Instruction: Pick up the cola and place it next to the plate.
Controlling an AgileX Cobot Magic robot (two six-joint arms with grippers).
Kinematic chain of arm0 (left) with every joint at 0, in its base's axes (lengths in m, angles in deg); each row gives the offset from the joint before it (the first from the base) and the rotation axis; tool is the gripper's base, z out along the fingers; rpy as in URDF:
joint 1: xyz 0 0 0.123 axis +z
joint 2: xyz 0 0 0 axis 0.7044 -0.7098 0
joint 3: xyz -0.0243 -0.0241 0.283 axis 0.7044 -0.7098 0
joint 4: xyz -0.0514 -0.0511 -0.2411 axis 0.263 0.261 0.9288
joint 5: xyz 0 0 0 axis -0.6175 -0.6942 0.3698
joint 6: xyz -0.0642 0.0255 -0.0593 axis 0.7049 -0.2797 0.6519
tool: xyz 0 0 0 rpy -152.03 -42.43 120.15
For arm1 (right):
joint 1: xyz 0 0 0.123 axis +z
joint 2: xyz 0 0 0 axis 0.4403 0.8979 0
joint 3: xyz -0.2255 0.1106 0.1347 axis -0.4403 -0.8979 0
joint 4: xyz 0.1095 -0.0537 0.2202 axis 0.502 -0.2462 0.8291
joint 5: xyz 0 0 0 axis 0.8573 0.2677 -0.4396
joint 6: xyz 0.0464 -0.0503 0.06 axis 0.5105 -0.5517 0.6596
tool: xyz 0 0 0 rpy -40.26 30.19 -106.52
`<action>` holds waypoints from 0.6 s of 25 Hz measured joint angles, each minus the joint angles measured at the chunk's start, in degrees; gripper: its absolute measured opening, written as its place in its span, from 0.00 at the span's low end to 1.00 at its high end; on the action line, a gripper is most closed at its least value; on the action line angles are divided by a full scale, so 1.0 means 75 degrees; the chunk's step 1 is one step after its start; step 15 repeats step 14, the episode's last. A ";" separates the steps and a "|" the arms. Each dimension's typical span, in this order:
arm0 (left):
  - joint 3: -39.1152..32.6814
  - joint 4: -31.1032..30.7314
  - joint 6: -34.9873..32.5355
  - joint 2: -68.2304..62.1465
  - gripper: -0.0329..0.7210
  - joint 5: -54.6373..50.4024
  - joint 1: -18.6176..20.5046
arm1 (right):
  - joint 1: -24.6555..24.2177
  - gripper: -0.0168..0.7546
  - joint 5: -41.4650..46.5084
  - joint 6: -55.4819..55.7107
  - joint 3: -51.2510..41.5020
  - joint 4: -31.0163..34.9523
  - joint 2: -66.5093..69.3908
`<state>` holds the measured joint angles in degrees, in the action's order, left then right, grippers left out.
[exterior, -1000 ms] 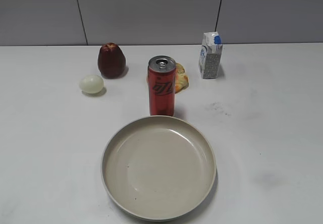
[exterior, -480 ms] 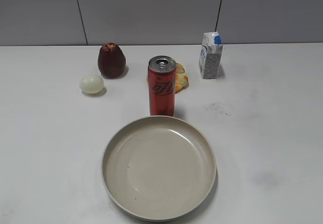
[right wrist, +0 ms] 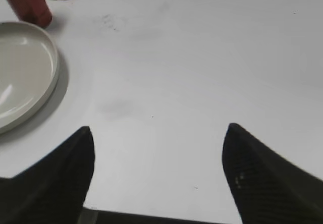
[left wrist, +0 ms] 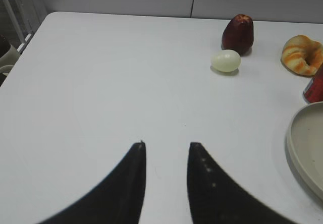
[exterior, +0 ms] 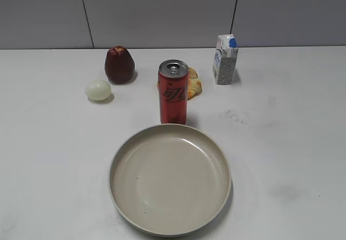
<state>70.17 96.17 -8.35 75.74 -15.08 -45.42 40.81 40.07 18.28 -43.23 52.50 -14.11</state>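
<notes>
Cola can (exterior: pixel 173 92), upright with long axis vertical, stands on the table (exterior: pixel 292 121) just behind the plate (exterior: pixel 170 179), ahead-left of the wide-apart right fingers (right wrist: pixel 159 158) and far right of the narrowly parted left fingers (left wrist: pixel 165 169); the right arm seems nearer.

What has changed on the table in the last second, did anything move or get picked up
Nothing visibly changed. The cola stands upright just behind the plate, where it was a second ago, and nothing has been gripped or released. The wrist views show the left gripper and right gripper open over bare table, holding nothing.
</notes>
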 joint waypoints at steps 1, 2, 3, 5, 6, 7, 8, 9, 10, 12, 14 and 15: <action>0.0000 0.0000 0.0000 0.0000 0.34 0.0000 0.0000 | -0.0178 0.79 0.0000 0.0000 0.0000 0.0000 -0.0189; 0.0000 0.0000 0.0000 0.0000 0.34 0.0000 0.0000 | -0.0386 0.79 0.0000 0.0000 0.0000 0.0000 -0.0366; 0.0000 0.0000 0.0000 0.0000 0.34 0.0000 0.0000 | -0.0585 0.79 0.0000 -0.0008 0.0000 0.0000 -0.0500; 0.0000 0.0000 0.0000 0.0000 0.34 0.0000 0.0000 | -0.0945 0.79 0.0000 -0.0008 0.0000 0.0000 -0.0764; 0.0000 0.0000 0.0000 0.0000 0.34 0.0000 0.0000 | -0.1117 0.79 0.0000 -0.0008 0.0000 0.0000 -0.0836; 0.0000 0.0000 0.0000 0.0000 0.34 0.0000 0.0000 | -0.1253 0.79 0.0000 -0.0008 0.0000 0.0000 -0.0857; 0.0000 0.0000 0.0000 0.0000 0.34 0.0000 0.0000 | -0.1322 0.79 0.0000 -0.0008 0.0000 0.0000 -0.0882; 0.0000 0.0000 0.0000 0.0000 0.34 0.0000 0.0000 | -0.1359 0.79 0.0000 -0.0008 0.0000 0.0009 -0.0882; 0.0000 0.0000 0.0000 0.0000 0.34 0.0000 0.0000 | -0.1367 0.79 0.0000 -0.0008 0.0000 0.0009 -0.0882; 0.0000 0.0000 0.0000 0.0000 0.34 0.0000 0.0000 | -0.1367 0.79 0.0000 -0.0008 0.0000 0.0009 -0.0882; 0.0000 0.0000 0.0000 0.0000 0.34 0.0000 0.0000 | -0.1367 0.79 0.0000 -0.0008 0.0000 0.0009 -0.0882; 0.0000 0.0000 0.0000 0.0000 0.34 0.0000 0.0000 | -0.1367 0.79 0.0000 -0.0008 0.0000 0.0009 -0.0882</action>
